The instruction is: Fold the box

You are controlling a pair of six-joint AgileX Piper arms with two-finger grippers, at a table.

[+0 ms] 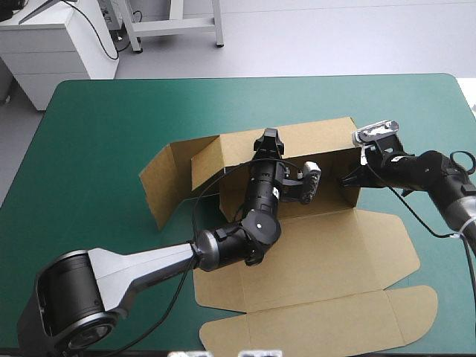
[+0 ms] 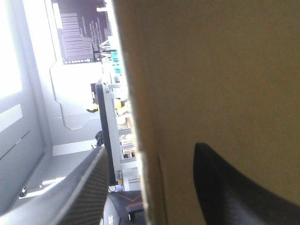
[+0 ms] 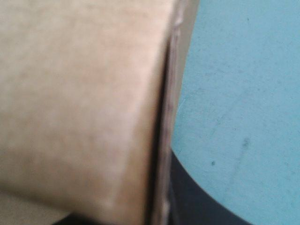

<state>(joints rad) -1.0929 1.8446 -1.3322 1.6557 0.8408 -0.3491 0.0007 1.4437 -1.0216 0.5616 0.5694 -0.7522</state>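
Note:
The brown box (image 1: 327,256) lies in the middle of the table with its back wall (image 1: 309,137) raised and its lid panel flat toward the front edge. My left gripper (image 1: 269,140) reaches over the top of the back wall. In the left wrist view its black fingers (image 2: 225,187) stand apart, one on each side of the board edge (image 2: 140,140). My right gripper (image 1: 348,180) is at the box's right end. There the board (image 3: 84,103) fills the left part of the right wrist view, with one black finger (image 3: 201,201) pressed against its edge.
A side flap (image 1: 160,182) of the box stands out at an angle on the left. The front flaps (image 1: 320,323) reach close to the near table edge. Bare teal-green cover (image 1: 97,134) lies to the left and behind the box.

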